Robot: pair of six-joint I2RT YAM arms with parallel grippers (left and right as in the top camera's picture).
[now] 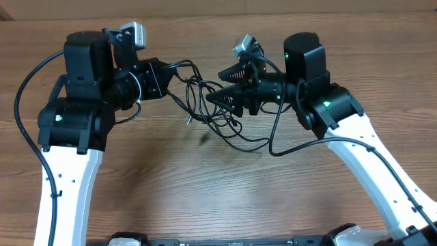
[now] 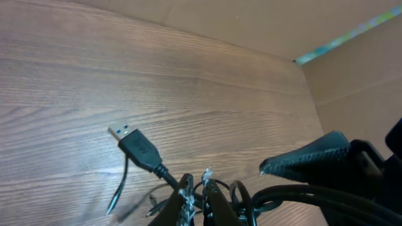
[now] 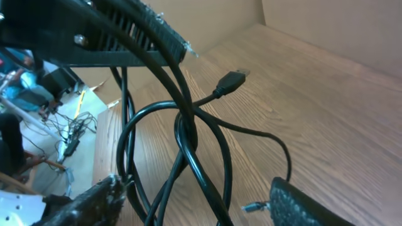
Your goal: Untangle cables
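Note:
A tangle of black cables [image 1: 212, 113] hangs between my two grippers, high above the wooden table. My left gripper [image 1: 168, 76] is shut on a cable strand at the left end of the tangle. In the left wrist view its jaws [image 2: 198, 196] pinch the cable, and a USB plug [image 2: 136, 145] hangs over the table beyond them. My right gripper [image 1: 214, 87] is open, its two fingers spread on either side of the loops. In the right wrist view the jaws [image 3: 196, 185] straddle several cable loops without closing, and the USB plug [image 3: 231, 80] lies beyond.
The wooden table [image 1: 205, 191] spreads to the front. A loose cable loop [image 1: 273, 147] trails toward the right arm. The arms' own black leads [image 1: 24, 102] curve at the left. A cardboard wall [image 2: 352, 69] stands at the back.

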